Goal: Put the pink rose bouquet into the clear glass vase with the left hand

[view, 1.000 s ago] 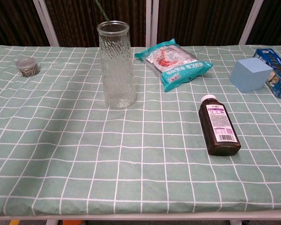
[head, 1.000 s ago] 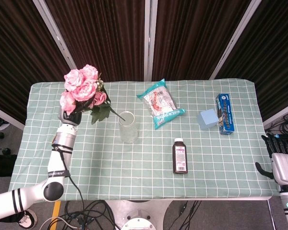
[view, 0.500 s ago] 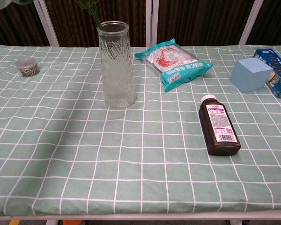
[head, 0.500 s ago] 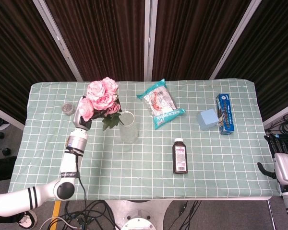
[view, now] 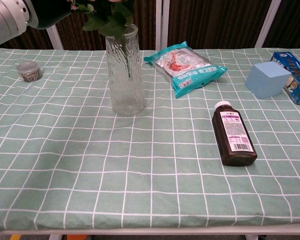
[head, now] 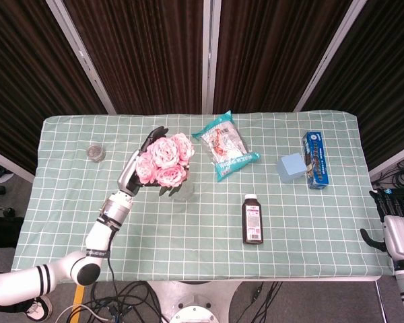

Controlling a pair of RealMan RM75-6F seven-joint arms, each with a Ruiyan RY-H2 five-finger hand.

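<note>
The pink rose bouquet (head: 165,158) stands in the clear glass vase (view: 125,75) at the table's middle left. Its stems show through the glass and its leaves (view: 110,20) spill over the rim. In the head view the blooms cover the vase's mouth. My left hand (head: 138,168) lies against the bouquet's left side, with its fingers (head: 155,132) stretched up behind the roses. The blooms hide whether it grips the stems. In the chest view only the left forearm (view: 10,20) shows, at the top left. My right hand (head: 396,225) hangs off the table's right front edge, holding nothing, fingers apart.
A small round jar (head: 95,152) sits at the back left. A teal snack bag (head: 224,145) lies behind the vase to the right. A brown bottle (head: 252,219) lies in front. A blue cube (head: 291,166) and a blue box (head: 315,159) are at the right.
My left hand carried the bouquet to the right, from beside the small jar to over the vase. The stems went down into the glass. My right hand stayed put.
</note>
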